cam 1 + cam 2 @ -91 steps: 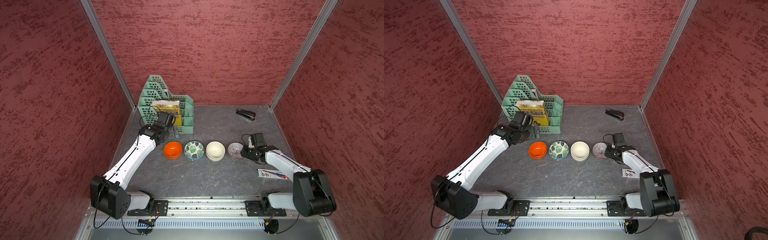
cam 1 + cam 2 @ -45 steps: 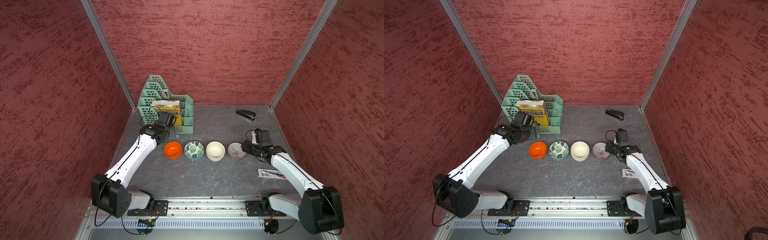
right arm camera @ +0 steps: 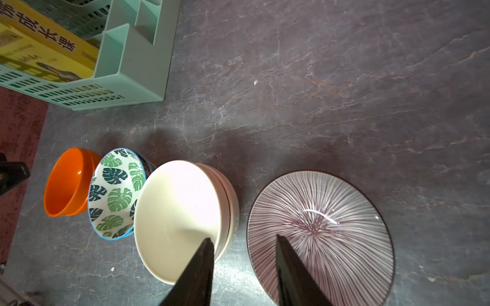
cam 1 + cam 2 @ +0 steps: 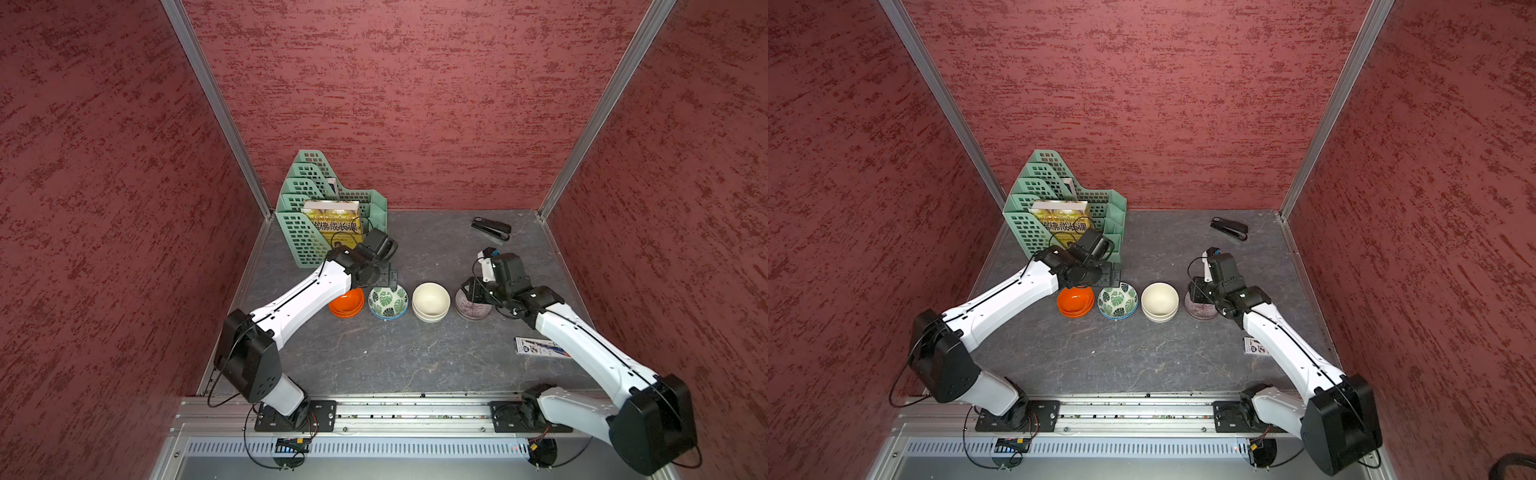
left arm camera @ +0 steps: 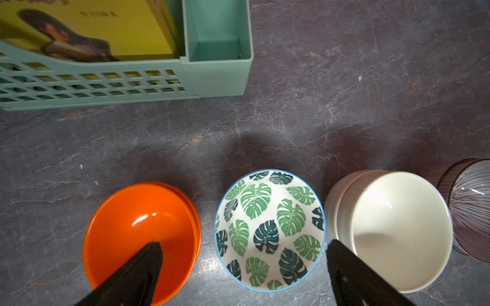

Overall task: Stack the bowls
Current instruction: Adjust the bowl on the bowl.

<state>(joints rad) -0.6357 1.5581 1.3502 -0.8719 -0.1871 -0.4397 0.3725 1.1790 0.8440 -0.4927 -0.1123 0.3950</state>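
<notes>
- Four bowl piles stand in one row on the table (image 3: 318,79), each apparently already a nested pair; the lower striped bowl is hard to make out.
- Right gripper (image 3: 244,238): jaws partly apart, nothing held.
- One right finger (image 3: 201,265) hangs over the cream bowls (image 3: 180,217); the second sits over the striped bowls (image 3: 320,225).
- Key relation: the striped rim nearest the cream pile falls between the two fingers, straight under the gap, with the bowl's centre off to the outer finger's side.
- Height above that rim is hard to judge; contact can't be confirmed.
- Left gripper (image 5: 244,243): jaws spread wide, empty.
- Leaf bowls (image 5: 267,227) lie directly below and between the left fingers; one finger is over the orange bowls (image 5: 140,227), the other by the cream pile's edge.
- Bowls are round, so there is no long axis; the row itself runs along both grippers' closing line.
- Nearer arm: right for striped and cream, left for leaf and orange.
- Judgement: a rim pinch on the striped pile by the right arm looks best set up; the risk is the inner finger clipping the cream rim just beside it.
</notes>
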